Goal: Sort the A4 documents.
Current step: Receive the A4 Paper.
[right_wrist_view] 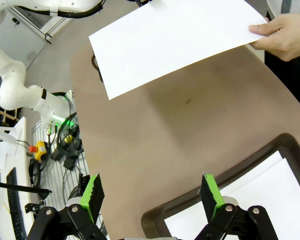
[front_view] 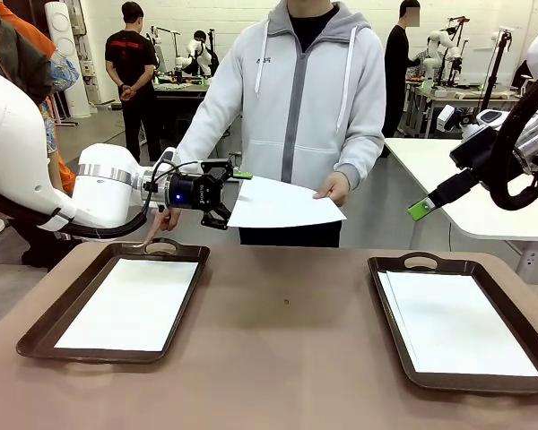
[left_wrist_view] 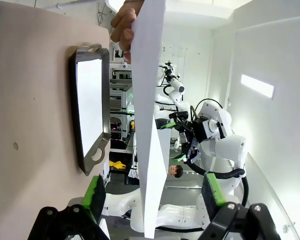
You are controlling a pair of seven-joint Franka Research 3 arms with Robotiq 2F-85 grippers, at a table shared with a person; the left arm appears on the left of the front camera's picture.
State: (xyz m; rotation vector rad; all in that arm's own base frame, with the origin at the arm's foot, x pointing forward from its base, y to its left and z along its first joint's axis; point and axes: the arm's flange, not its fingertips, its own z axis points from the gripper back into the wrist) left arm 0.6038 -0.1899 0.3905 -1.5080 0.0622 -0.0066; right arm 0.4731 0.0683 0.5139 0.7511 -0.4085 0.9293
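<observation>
I see one A4 sheet [front_view: 282,203] in the person's hand [front_view: 334,188]; left gripper [front_view: 222,197] spread around its edge, right gripper [right_wrist_view: 151,196] spread, empty.

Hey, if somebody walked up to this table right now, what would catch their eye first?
Probably the white sheet that the person's hand holds out in the air above the table's far edge, with the left gripper open at its other end, jaws on either side of the paper's edge. Next, the two brown trays: the left tray and the right tray, each with white paper in it.
</observation>
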